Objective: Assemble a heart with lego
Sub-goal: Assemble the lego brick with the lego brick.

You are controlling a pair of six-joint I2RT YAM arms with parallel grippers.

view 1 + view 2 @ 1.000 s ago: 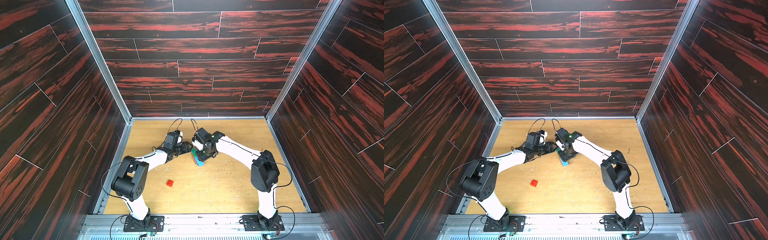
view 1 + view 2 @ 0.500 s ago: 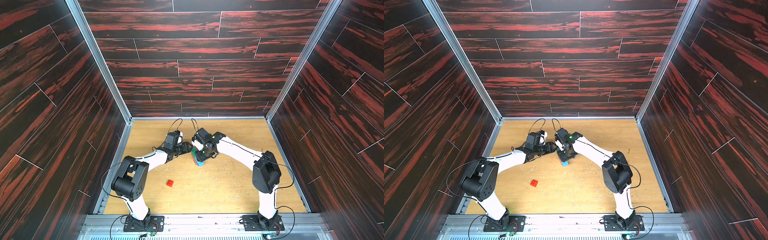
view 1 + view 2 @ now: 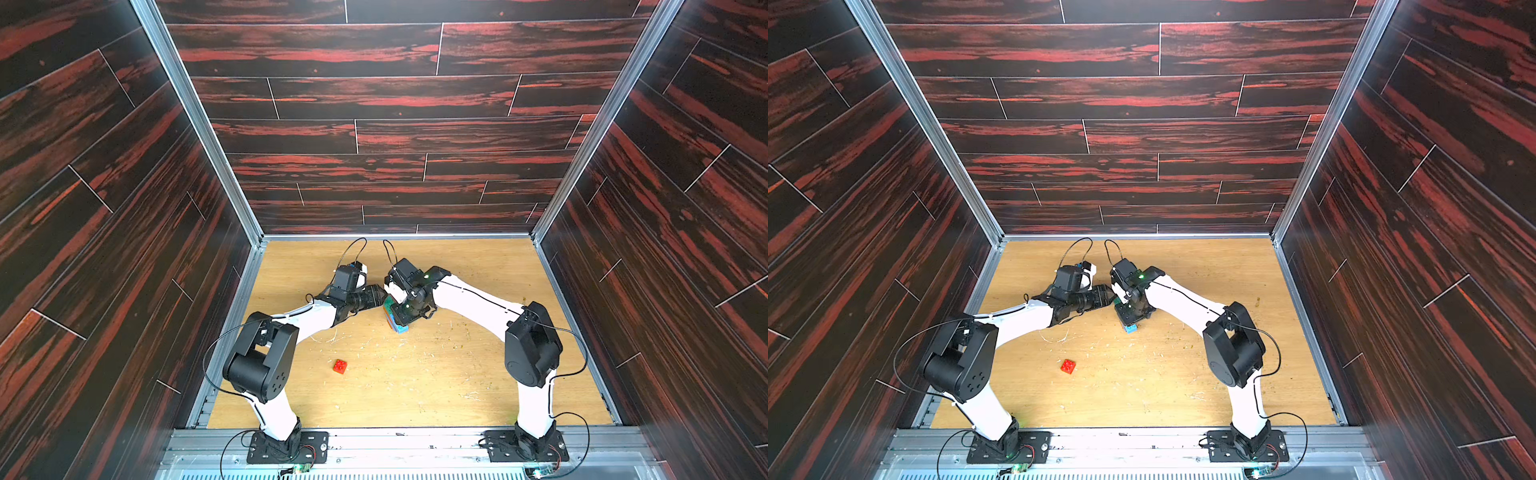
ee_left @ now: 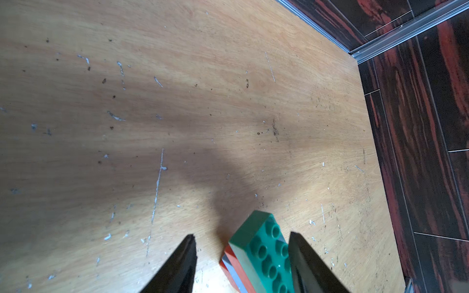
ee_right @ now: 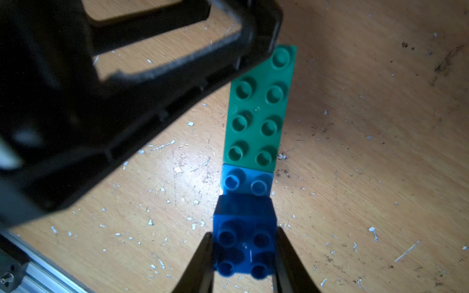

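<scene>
The heart [image 3: 395,322], a stepped cluster of studded plastic bricks, lies on the wooden tabletop [image 3: 457,374] between the two sets of jaws. The right jaws pinch its dark-blue square brick [image 5: 245,243] by two opposite sides. Beyond their tips come a light-blue brick [image 5: 246,180] and a long green brick [image 5: 258,114]. The left jaws stand spread astride the green brick's far end, one finger [image 4: 304,261] right at its side. A red layer [image 4: 237,263] shows beneath the green. The left jaws' black frame hides one green corner in the right wrist view. A loose red brick [image 3: 340,366] lies well apart from both jaws. Nothing has visibly moved since a second ago. The tabletop is scratched and flecked white.
</scene>
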